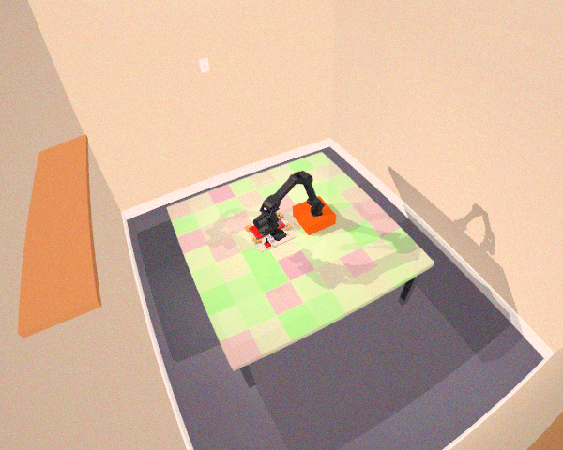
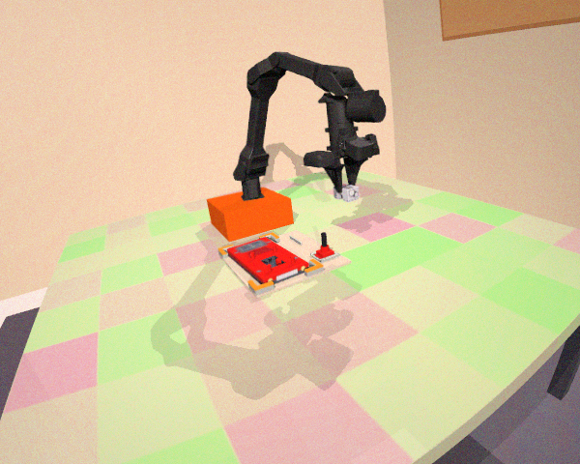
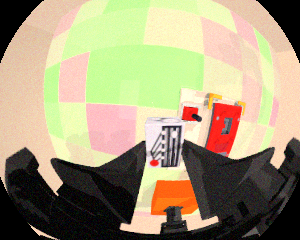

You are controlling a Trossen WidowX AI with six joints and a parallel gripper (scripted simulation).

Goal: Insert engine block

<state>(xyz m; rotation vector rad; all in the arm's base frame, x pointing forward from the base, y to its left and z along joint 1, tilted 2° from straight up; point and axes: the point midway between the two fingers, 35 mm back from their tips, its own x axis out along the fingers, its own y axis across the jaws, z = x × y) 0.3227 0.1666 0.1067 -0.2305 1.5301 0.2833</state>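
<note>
My gripper (image 2: 345, 188) (image 3: 164, 143) is shut on the engine block (image 2: 350, 192) (image 3: 165, 150), a small grey-white block held in the air. In the wrist view its face shows black slots and lines, with a red dot at the lower left. The red car body (image 2: 252, 259) (image 3: 218, 142) (image 1: 256, 232) lies away from the block, to its right in the wrist view. Its dark opening (image 2: 273, 261) (image 3: 226, 125) shows nothing seated in it. The rib cannot be made out clearly. In the top view the arm hides the block and part of the car body.
The car body sits between orange corner pieces (image 2: 261, 286) (image 3: 214, 98) on a pale board (image 2: 341, 260). A red piece with a black upright stick (image 2: 324, 250) (image 3: 190, 113) stands beside it. The orange base box (image 1: 313, 223) (image 2: 255, 217) (image 3: 172, 195) is behind them in the exterior view.
</note>
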